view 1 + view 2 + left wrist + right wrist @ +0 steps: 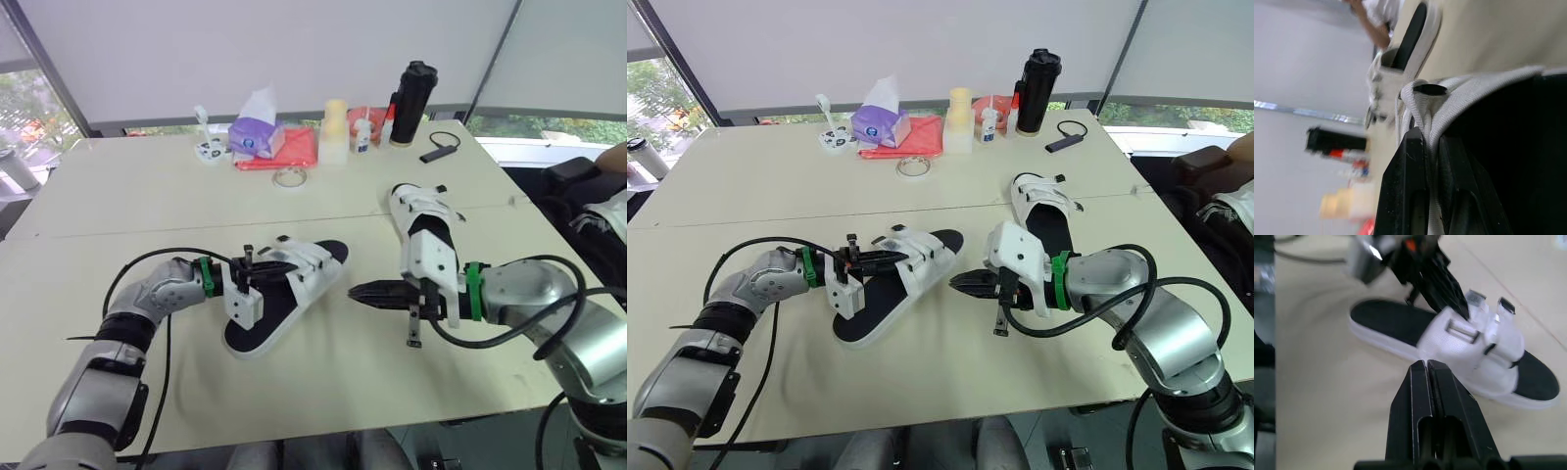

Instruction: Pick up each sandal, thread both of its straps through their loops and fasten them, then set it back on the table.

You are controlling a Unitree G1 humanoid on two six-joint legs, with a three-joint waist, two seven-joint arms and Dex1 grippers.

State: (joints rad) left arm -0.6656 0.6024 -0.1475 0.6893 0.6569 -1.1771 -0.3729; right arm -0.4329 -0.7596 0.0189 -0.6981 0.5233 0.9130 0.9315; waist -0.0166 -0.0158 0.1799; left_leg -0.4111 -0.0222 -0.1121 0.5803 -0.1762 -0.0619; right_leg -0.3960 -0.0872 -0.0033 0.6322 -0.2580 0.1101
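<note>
Pinching white strap of sandal resting on table w/ L gripper. Hovering R gripper, fingers pressed together & empty, just right of sandal. Leaving 2nd sandal behind-right of it, apart.

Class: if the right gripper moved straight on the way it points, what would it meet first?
Probably the near sandal, at its white straps, which the left gripper pinches; depth is unclear.
</note>
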